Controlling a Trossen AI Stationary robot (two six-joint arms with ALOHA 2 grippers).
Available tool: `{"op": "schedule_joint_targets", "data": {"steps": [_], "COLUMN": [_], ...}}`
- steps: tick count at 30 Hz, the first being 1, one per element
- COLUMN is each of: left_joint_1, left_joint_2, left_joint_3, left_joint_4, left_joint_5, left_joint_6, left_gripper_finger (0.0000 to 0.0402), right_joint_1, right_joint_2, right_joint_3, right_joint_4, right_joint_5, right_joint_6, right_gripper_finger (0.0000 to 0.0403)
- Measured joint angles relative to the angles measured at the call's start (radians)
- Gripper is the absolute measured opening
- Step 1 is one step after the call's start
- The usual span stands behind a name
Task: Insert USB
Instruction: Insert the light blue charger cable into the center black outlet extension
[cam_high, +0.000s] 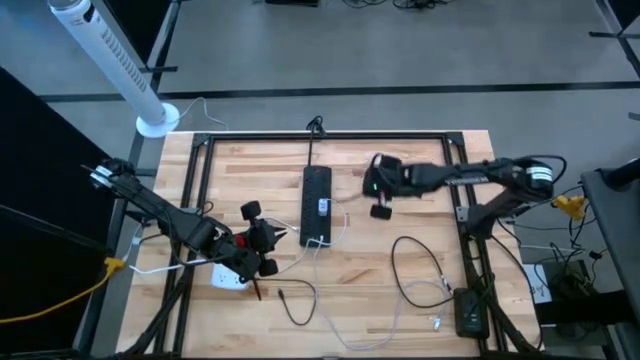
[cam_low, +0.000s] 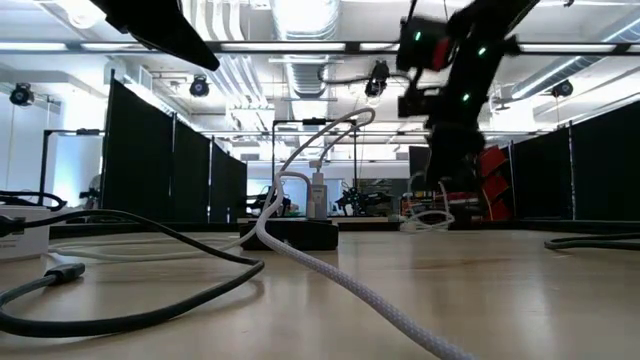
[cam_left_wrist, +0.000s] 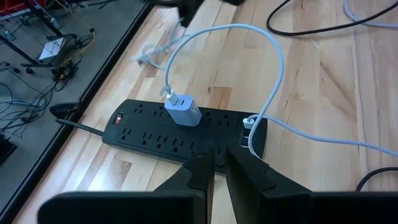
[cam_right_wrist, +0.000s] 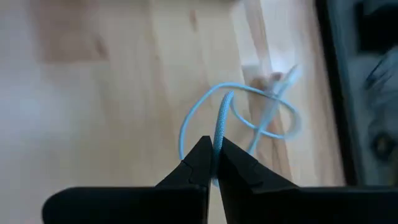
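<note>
Two claws: right claw (cam_right_wrist: 213, 160) pinching one white cable (cam_right_wrist: 219, 134); left claw (cam_left_wrist: 215, 167) nearly closed, empty.

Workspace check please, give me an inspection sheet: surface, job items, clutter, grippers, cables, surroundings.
Surface: wooden table, bare wood between the cables.
Job's things: black power strip with a white charger plugged in; white cable.
Clutter: small black box near the table's right corner.
Grippers: left gripper shut, empty, facing the strip; right gripper shut on the white cable, above the table.
Cables: black cable looped on the table.
Surroundings: white tower fan, dark partitions.
</note>
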Motion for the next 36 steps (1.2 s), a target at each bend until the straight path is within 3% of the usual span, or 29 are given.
{"op": "schedule_joint_targets", "data": {"steps": [4,11,18,22,27,32,36], "left_joint_1": [0.0,0.0,0.0,0.0,0.0,-0.001,-0.001], "left_joint_2": [0.0,0.0,0.0,0.0,0.0,0.0,0.0], "left_joint_3": [0.0,-0.013,-0.018,-0.018,-0.018,-0.018,-0.018], "left_joint_4": [0.0,0.005,0.012,0.013,0.012,0.012,0.011], "left_joint_5": [0.0,0.001,0.019,0.021,0.022,0.024,0.036], "left_joint_6": [-0.025,-0.096,-0.12,-0.119,-0.119,-0.12,-0.131], "left_gripper_finger": [0.0025,0.0025,0.0025,0.0025,0.0025,0.0025,0.0025], "right_joint_1": [0.165,0.376,0.516,0.543,0.543,0.499,0.375], "right_joint_2": [-0.041,-0.029,-0.025,-0.039,-0.067,-0.093,-0.105], "right_joint_3": [-0.047,-0.145,-0.13,-0.065,0.026,0.043,0.006], "right_joint_4": [0.001,-0.111,-0.175,-0.173,-0.17,-0.193,-0.236], "right_joint_5": [0.032,-0.034,-0.08,-0.079,-0.074,0.066,0.112], "right_joint_6": [0.095,0.451,0.536,0.479,0.393,0.349,0.376], "right_gripper_finger": [0.0004,0.0009,0.0103,0.0168,0.0221,0.0243,0.024]}}
